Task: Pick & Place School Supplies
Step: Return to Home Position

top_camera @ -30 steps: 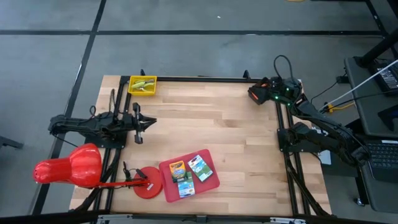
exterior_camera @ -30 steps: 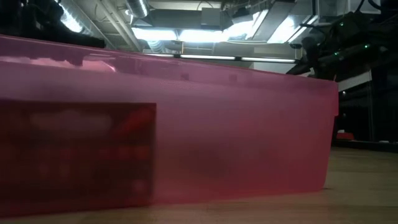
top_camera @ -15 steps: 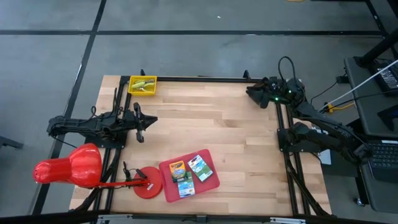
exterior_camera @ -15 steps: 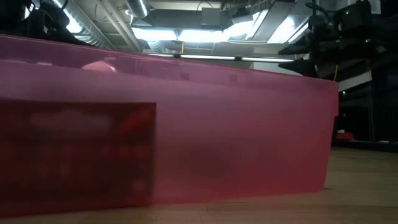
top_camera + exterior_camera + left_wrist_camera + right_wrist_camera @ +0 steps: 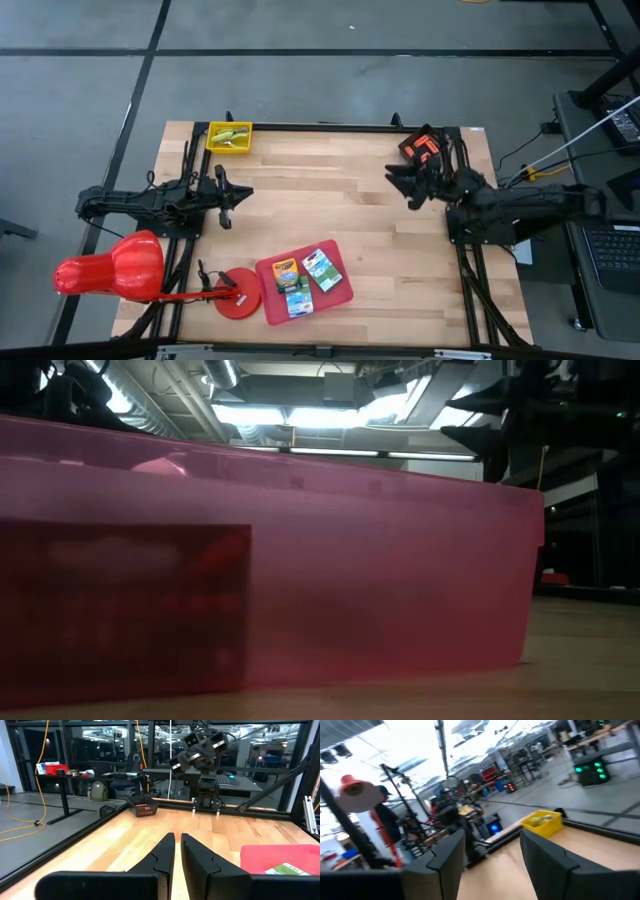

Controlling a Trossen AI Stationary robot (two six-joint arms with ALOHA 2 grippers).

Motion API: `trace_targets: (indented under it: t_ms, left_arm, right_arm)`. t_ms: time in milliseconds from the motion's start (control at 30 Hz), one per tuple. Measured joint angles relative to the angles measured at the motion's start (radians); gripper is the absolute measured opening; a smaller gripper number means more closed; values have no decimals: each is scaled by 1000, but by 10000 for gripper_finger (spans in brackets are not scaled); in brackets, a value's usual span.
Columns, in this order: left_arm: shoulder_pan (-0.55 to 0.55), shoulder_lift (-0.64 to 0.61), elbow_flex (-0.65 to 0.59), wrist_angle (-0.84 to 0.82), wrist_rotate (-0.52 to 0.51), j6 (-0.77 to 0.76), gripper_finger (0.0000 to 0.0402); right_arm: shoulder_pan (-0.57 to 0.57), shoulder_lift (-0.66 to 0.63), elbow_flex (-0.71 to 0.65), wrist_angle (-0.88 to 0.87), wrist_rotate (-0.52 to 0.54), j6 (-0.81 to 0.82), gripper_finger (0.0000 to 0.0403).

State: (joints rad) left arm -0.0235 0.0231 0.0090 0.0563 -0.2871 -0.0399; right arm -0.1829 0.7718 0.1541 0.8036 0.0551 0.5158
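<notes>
A flat red tray [image 5: 337, 293] near the table's near edge holds a yellow-green crayon box [image 5: 287, 271], a second small box [image 5: 298, 303] and a green-white pack [image 5: 322, 268]; its pink wall [image 5: 300, 570] fills the low view. Yellow-green items lie in a yellow bin [image 5: 229, 137] at the far left. My left gripper [image 5: 243, 195] hovers shut over the left side, touching nothing. My right gripper [image 5: 392, 180] is open above the table's far right part, in front of a black basket [image 5: 421, 145]. It holds nothing.
A big red cone [image 5: 110, 268] and a red disc [image 5: 238, 293] sit at the near left corner. The black basket [image 5: 145, 809] stands at the far right edge. Bare wood lies between the two grippers in the table's middle. Black frame rails run along the sides.
My right arm has swung from the far right corner, above the black basket, toward the near edge and the table's middle, uncovering the basket. Its fingers now point toward the left. My left arm has kept still, and nothing on the table has moved.
</notes>
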Motion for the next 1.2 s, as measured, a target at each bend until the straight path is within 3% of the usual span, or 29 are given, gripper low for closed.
trace_targets:
  t_ms: [200,367,667,900,1067,1200]
  left_arm:
    - [0,0,0,0,0,0,27]
    - [0,0,0,0,0,0,29]
    - [0,0,0,0,1,0,29]
    - [0,0,0,0,0,0,31]
    - [0,3,0,1,0,0,31]
    - [0,3,0,0,0,0,31]
  right_arm:
    - [132,-27,-4,2,11,-51,196]
    - [161,-162,-131,75,-10,-51,196]
    - [170,-426,-138,-142,-122,-135,196]
    - [169,-753,-139,-536,-197,-108,196]
    - [170,-774,-136,-540,-216,-109,196]
    - [170,-771,-142,-605,-193,-205,196]
